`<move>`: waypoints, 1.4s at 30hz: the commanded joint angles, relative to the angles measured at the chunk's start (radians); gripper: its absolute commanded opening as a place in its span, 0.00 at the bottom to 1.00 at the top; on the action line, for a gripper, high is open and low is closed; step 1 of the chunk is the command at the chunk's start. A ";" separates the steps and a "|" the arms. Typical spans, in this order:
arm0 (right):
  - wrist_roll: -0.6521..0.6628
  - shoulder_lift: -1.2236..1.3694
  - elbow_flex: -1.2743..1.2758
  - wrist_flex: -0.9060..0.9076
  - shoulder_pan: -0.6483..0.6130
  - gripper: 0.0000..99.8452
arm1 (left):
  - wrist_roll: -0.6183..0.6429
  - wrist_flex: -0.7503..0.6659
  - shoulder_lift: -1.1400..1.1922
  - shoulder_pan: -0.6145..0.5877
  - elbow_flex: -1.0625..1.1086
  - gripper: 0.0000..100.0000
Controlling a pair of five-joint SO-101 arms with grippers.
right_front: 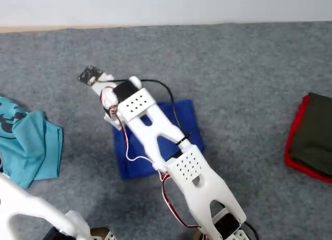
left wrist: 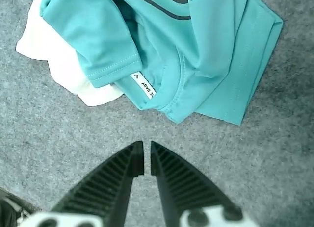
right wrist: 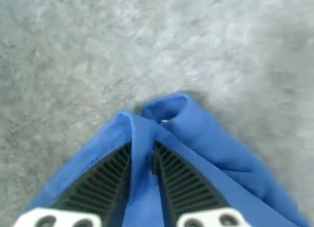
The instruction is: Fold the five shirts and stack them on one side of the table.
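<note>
Shirt edge (right wrist: pixel 162 107) in R end effector (right wrist: pixel 143 148)

Looks down in the high view from a fixed spot above and off the arms, far enough to take in the wide grey felt-like table top (right_front: pixel 249 69); hangs close in the left wrist view, facing down past the left gripper (left wrist: pixel 147 146) at the crumpled teal jersey shirt (left wrist: pixel 211 65); shares that shirt (right_front: pixel 36 141) with the high view's left edge; sits nearer yet in the right wrist view, along the right gripper (right wrist: pixel 143 148), over the blue fabric shirt (right wrist: pixel 211 138); shares that shirt (right_front: pixel 122 162) with the high view's middle.
</note>
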 commanded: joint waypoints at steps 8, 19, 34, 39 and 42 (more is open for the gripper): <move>0.014 -0.024 -0.137 -0.002 0.101 0.01 | 0.006 -0.029 -0.029 0.005 -0.002 0.03; 0.014 -0.018 -0.127 -0.113 0.125 0.01 | 0.006 -0.029 -0.029 0.005 -0.002 0.03; 0.009 -0.062 -0.201 0.019 0.022 0.24 | 0.003 -0.029 -0.029 0.005 -0.001 0.03; 0.009 -0.127 -0.258 0.183 0.015 0.23 | 0.002 -0.029 -0.029 0.003 -0.005 0.03; 0.009 -0.174 -0.218 0.189 0.048 0.18 | 0.002 -0.029 -0.029 0.003 -0.007 0.03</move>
